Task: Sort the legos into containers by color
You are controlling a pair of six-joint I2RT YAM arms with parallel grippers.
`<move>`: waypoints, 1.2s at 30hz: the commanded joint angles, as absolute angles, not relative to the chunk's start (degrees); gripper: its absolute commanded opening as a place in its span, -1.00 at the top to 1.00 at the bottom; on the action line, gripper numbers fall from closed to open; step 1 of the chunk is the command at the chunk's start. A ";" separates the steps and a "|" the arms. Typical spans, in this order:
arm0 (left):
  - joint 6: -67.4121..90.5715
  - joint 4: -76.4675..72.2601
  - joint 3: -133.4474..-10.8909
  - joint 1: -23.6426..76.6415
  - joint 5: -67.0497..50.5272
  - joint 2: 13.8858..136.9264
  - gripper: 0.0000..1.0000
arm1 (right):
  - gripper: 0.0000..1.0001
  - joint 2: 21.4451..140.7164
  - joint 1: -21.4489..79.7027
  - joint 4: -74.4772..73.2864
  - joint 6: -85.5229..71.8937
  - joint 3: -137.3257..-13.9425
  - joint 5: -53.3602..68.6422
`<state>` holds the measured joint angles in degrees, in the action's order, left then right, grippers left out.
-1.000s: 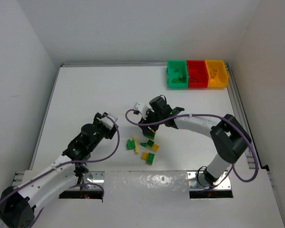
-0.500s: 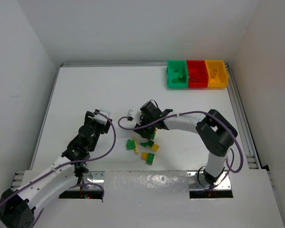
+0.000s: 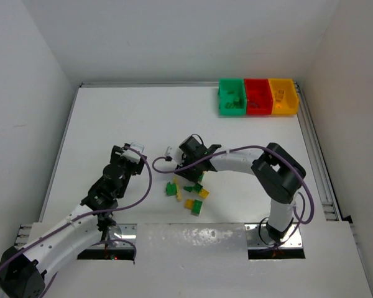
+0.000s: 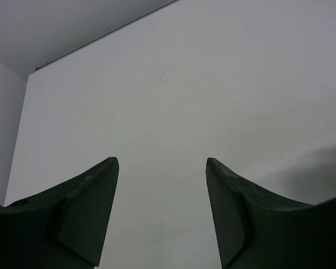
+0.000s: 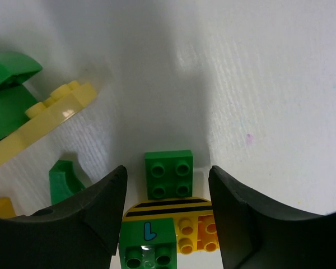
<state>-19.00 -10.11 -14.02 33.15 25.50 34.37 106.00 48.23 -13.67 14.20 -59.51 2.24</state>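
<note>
Several green and yellow legos (image 3: 188, 194) lie loose in the table's middle. My right gripper (image 3: 189, 169) is open and low over them. In the right wrist view its jaws (image 5: 167, 171) straddle a green 2x2 brick (image 5: 168, 174) without touching it. That brick lies against a yellow black-striped piece (image 5: 169, 207), a green brick marked L (image 5: 147, 241) and an orange brick (image 5: 204, 232). A yellow plate (image 5: 42, 126) and green pieces (image 5: 8, 95) lie to the left. My left gripper (image 3: 125, 160) is open and empty (image 4: 161, 161) over bare table. The green (image 3: 232, 97), red (image 3: 257, 96) and yellow bins (image 3: 283, 96) stand at the back right.
White walls close in the table (image 3: 130, 118) on three sides. A raised rail (image 3: 314, 149) runs along the right edge. The bins hold a few bricks. A purple cable (image 3: 158, 160) loops beside the right wrist.
My right gripper has moved straight down onto the lego cluster, jaws open. My left arm drew back a little to the left, then stayed still.
</note>
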 commanded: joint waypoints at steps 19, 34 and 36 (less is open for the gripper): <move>-16.09 -14.50 -14.33 33.57 33.29 33.93 -0.26 | 0.12 96.06 49.74 -10.55 17.05 -54.58 17.22; -16.17 -15.47 -13.98 33.57 34.54 34.37 -0.26 | 0.01 100.54 54.31 -11.51 15.82 -53.52 12.05; -16.08 -15.56 -13.89 33.57 34.45 34.37 -0.26 | 0.03 101.33 54.58 -11.78 16.43 -53.44 10.73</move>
